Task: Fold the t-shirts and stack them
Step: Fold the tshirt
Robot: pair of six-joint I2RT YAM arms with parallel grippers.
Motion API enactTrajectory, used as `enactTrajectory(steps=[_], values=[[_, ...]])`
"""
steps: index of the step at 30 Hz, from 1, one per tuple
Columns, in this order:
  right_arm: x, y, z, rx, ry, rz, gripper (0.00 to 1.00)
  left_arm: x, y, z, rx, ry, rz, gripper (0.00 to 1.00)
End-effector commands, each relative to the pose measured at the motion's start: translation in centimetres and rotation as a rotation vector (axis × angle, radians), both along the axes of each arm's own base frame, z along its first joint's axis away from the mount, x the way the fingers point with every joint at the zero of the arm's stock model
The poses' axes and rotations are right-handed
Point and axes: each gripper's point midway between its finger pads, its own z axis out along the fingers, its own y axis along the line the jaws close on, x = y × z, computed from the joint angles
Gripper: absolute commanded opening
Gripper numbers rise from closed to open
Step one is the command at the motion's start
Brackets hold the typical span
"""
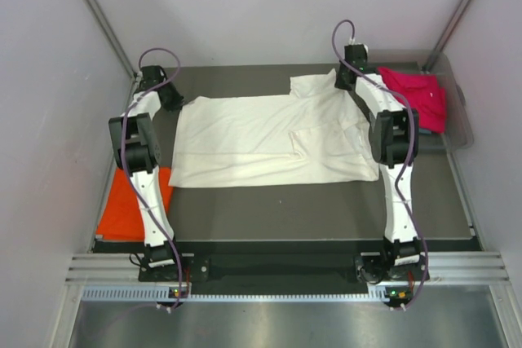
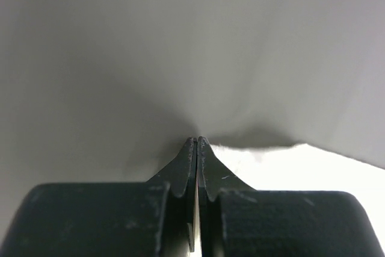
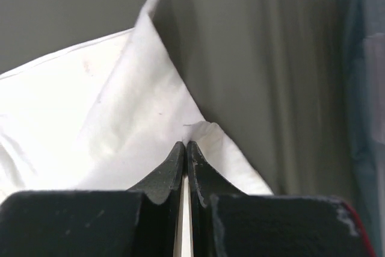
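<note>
There are three soft cloth t-shirts here. The big cream-white short-sleeved t-shirt lies spread out flat in the middle of the dark grey worktop, with one part folded over near its right side. The bright orange t-shirt lies at the left edge of the worktop, beside the left arm. The magenta-pink t-shirt sits bunched up at the far right corner (it is by a see-through tub, but I cannot tell if it is inside). There are two arms, and both reach to the far side of the big shirt. The left gripper is at the shirt's far left corner, and its jaws are pressed tight together with a thin strip of white cloth between them. The right gripper is at the far right corner, and its jaws are also clenched on the white cloth, which rises to a small peak there.
</note>
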Motion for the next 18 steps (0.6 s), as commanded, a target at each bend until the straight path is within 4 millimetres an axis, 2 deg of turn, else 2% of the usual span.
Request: enactTrajectory(steps=[1, 2, 12, 18], values=[[0.0, -0.9, 7.9, 0.036, -0.123, -0.014, 0.0, -1.2, 0.8, 3.7, 0.06, -0.02, 0.009, 0.0], [-0.2, -0.8, 8.5, 0.04, -0.129, -0.01, 0.0, -1.5, 0.8, 4.5, 0.064, -0.026, 0.011, 0.0], [-2.3, -0.6, 8.8, 0.052, -0.089, 0.007, 0.0, -2.3, 1.4, 8.8, 0.105, -0.079, 0.017, 0.0], [-3.2, -0.5, 9.0, 0.054, -0.072, 0.022, 0.0, -2.7, 1.1, 10.0, 0.097, -0.097, 0.014, 0.0]])
